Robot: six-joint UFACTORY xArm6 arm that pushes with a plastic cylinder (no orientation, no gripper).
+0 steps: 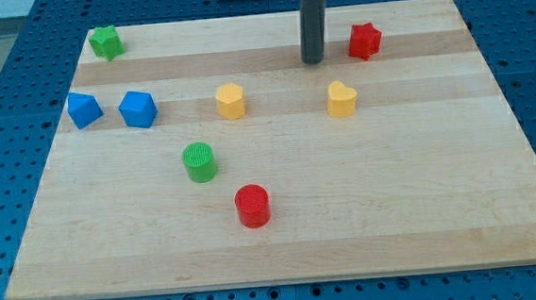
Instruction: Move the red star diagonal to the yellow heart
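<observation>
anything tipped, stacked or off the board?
Nothing stands out. All eight blocks sit flat and apart on the wooden board. My tip rests left of the red star, with the yellow heart below them.

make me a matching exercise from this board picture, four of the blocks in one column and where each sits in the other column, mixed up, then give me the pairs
Column one:
1. red star
2. green star
3. red cylinder
4. yellow heart

Column two:
A. top left corner of the view
B. nearest the view's bottom of all the blocks
C. just right of my tip, near the view's top
D. below my tip and a little to its right

Pairs: 1-C, 2-A, 3-B, 4-D
</observation>
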